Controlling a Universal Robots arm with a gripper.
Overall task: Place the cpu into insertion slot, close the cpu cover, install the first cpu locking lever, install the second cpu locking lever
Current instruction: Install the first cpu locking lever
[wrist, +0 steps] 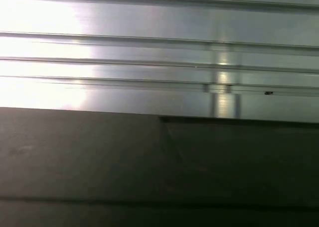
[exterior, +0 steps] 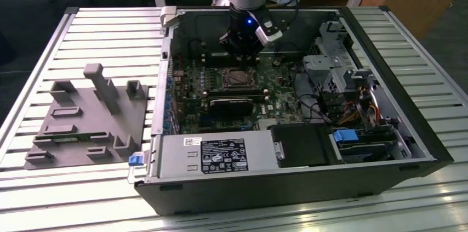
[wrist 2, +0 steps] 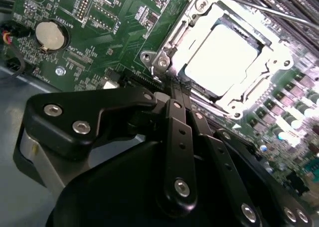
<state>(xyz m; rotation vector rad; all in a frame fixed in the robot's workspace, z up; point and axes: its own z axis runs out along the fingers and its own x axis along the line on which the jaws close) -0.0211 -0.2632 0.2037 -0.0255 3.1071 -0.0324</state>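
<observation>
Silvery-beige, the cpu (wrist 2: 222, 57) lies seated in the insertion slot (wrist 2: 167, 62) on the green motherboard (wrist 2: 104, 33), with the cpu cover (wrist 2: 279, 67) framing it and a thin locking lever (wrist 2: 259, 8) running past its far edge. Just beside the socket's rim, the gripper (wrist 2: 178, 90) hangs with its black fingers (wrist 2: 174, 122) pressed together, clenched on nothing. From the exterior view, the arm reaches down into the open computer case (exterior: 409, 150) on the slatted worktop (exterior: 95, 29).

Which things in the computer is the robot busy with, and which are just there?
Busy with:
- cpu, lying in the insertion slot
- cpu cover, down around the chip
- gripper, fingers together at the slot's edge

Just there:
- round coin battery
- grey stand beside the case
- labelled silver box
</observation>
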